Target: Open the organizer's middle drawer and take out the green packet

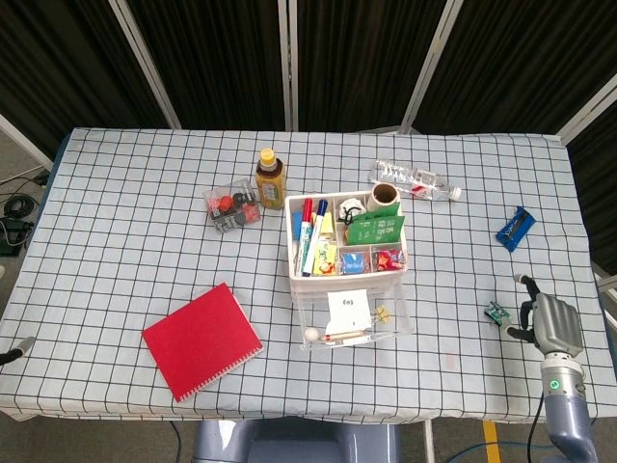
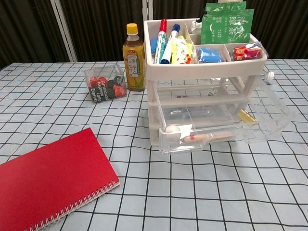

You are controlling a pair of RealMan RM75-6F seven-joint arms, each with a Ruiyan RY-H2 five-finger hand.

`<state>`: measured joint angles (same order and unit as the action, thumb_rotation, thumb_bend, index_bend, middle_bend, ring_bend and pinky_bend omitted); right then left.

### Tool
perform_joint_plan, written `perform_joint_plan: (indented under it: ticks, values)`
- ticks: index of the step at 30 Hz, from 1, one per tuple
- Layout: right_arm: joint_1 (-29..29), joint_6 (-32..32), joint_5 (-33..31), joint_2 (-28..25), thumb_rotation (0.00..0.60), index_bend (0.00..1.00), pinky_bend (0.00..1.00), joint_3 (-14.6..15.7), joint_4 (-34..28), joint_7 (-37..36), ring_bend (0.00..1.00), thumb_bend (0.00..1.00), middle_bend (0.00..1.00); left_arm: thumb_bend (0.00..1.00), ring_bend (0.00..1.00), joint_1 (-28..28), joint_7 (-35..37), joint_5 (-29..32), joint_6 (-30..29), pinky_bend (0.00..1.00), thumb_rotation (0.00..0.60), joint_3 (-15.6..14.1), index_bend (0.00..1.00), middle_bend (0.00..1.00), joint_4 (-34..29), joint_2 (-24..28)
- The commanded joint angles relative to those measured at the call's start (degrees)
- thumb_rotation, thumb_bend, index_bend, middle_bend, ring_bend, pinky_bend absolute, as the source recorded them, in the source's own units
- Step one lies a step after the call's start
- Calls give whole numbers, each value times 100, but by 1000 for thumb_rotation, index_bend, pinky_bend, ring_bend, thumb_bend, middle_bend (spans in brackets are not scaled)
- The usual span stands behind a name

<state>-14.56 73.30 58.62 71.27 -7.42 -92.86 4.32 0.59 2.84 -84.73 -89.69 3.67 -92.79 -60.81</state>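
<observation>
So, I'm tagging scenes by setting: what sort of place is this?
Probably a robot test setup, not a home: black curtain panels behind, a checked tablecloth, and staged props like the organizer.
</observation>
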Motion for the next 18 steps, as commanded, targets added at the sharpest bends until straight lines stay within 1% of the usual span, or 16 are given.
perform_joint_plan:
  ticks: [1,2,3,4,5,7,8,9,13,18]
  values:
    - [366,866,1210,-43,600,197,370,142,159,-695,544,197,501,63,0,31,-55,20,55,0,600,-2,0,0,41,-44]
    - [419,1027,1416,-34,600,180,335,165,245,-793,447,196,408,63,0,37,-77,29,67,0,600,-1,0,0,55,-59]
    - [479,1224,1687,-25,600,169,298,204,369,-913,374,194,342,63,0,44,-102,42,77,0,600,3,0,0,70,-78]
    - [517,1347,1869,-26,600,151,222,236,471,-982,263,189,247,64,0,48,-111,52,83,0,600,7,0,0,79,-91]
    - [571,1531,2204,-94,600,135,129,349,680,-940,154,184,159,64,0,60,-119,73,104,0,600,15,0,0,110,-120]
    - [632,1603,2485,-191,600,103,21,507,900,-871,32,175,45,63,0,79,-167,98,153,0,600,8,0,0,180,-175]
    - [643,1601,2523,-205,600,83,0,529,933,-869,3,172,10,63,0,83,-174,103,162,0,600,8,0,0,194,-188]
    - [654,1587,2567,-220,600,72,0,558,976,-855,0,170,1,64,0,90,-185,111,176,0,600,8,0,0,212,-205]
    - [639,1472,2711,-291,600,43,0,634,1025,-771,0,160,0,62,0,112,-218,103,202,0,600,2,0,0,255,-255]
    - [648,1484,2865,-324,600,40,0,651,992,-702,0,159,0,60,0,138,-237,79,233,0,600,-12,0,0,300,-309]
